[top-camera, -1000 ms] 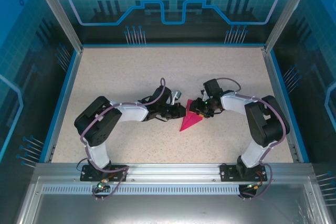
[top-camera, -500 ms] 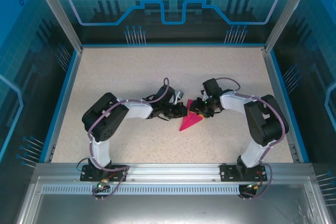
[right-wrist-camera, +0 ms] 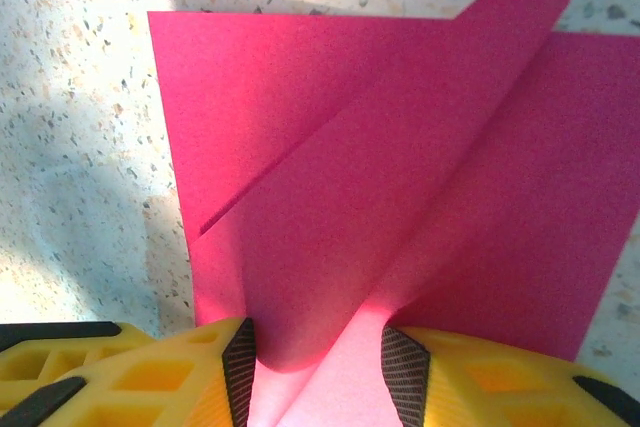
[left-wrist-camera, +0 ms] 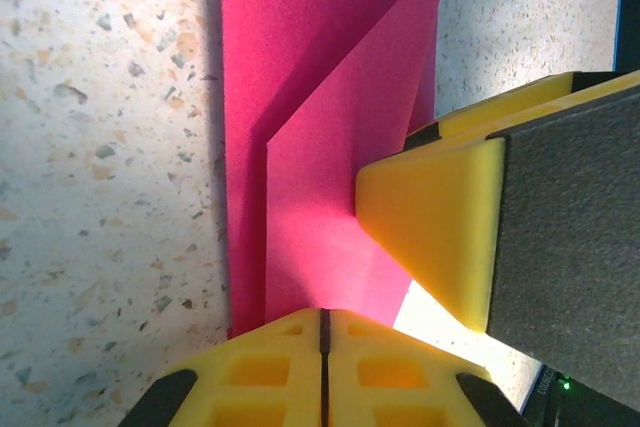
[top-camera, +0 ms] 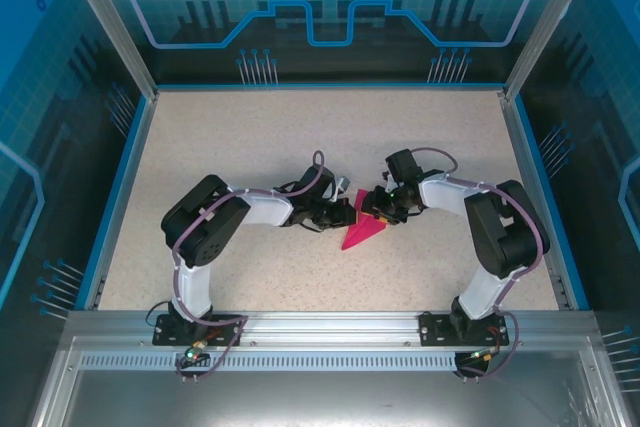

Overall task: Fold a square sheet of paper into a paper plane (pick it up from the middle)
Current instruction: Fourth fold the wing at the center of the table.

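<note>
Paper: the sheet of paper is magenta and partly folded to a point aimed at the near edge. It lies mid-desk between the two arms.
Layers: a slanting fold edge crosses the flat part, which rests on the speckled surface.
Left arm: the left fingers are pressed together with their tips at the sheet's edge. Whether they pinch it I cannot tell.
Right arm: the right fingers stand part-way apart, open around a raised curl of the sheet, not clamped on it. From there the flap rises slantwise above the flat layers.
Spacing: in the left wrist view, one right finger's yellow tip sits over the sheet, just beside the left tips.
</note>
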Controlling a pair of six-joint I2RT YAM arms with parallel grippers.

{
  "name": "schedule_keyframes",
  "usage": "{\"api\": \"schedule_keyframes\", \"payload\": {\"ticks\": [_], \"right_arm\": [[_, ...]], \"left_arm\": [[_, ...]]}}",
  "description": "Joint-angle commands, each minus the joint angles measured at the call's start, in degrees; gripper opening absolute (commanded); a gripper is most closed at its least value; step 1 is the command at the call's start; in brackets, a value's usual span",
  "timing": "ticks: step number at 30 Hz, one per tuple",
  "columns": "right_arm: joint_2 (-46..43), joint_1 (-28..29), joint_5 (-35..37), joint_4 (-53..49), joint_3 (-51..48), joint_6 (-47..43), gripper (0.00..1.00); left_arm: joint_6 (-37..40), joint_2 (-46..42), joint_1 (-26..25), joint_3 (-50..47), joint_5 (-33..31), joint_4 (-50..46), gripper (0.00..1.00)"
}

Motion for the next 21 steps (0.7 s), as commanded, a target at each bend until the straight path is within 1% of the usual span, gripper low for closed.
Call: {"api": "schedule_keyframes", "payload": {"ticks": [1, 8, 13, 16, 21], "right_arm": [[6.3, 0.5, 7.8, -5.3, -2.3, -1.5, 0.44], [9.4, 1.2, 9.1, -7.2, -0.7, -2.1, 0.43], [11.3, 1.9, 9.6, -8.4, 1.3, -2.4, 0.42], [11.6, 2.0, 9.7, -8.4, 1.5, -2.4, 0.42], [11.9, 2.1, 9.9, -8.5, 1.6, -2.3, 0.41]], "left_arm": [[0.7, 0.5, -0.1, 1.0, -0.6, -1.1, 0.08], [0.7, -1.7, 0.0, 0.7, -0.7, -0.9, 0.08], [0.9, -3.6, 0.1, 1.1, -2.6, -1.5, 0.09], [1.1, -3.3, 0.2, 1.7, -3.7, -2.0, 0.08], [1.1, -1.9, 0.1, 3.0, -3.2, -2.2, 0.08]]}}
